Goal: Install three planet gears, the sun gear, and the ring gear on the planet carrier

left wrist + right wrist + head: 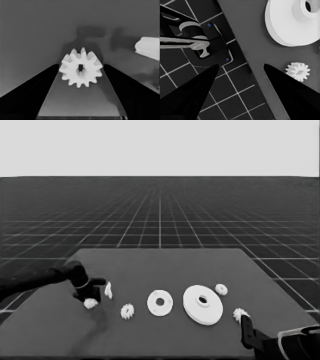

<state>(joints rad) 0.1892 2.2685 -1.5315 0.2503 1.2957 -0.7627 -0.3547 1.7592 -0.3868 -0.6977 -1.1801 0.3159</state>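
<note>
My left gripper (89, 296) is low over the table's left end, open, with a small toothed gear (90, 303) lying flat between its fingertips. In the left wrist view the gear (80, 70) fills the gap between the two fingers (30, 92) of the gripper (81, 65). A second gear (127, 311) lies left of the smaller round part (160, 302). The larger round part (202, 305) sits right of it, with a gear (221, 289) behind it and another (240, 314) at its right. My right gripper (246, 331) is parked open at the lower right corner.
A thin white piece (108, 290) stands just right of the left gripper and shows in the left wrist view (148, 47). The right wrist view shows the larger round part (292, 22), a gear (298, 71), the table's edge and dark machinery (202, 42) over the floor grid.
</note>
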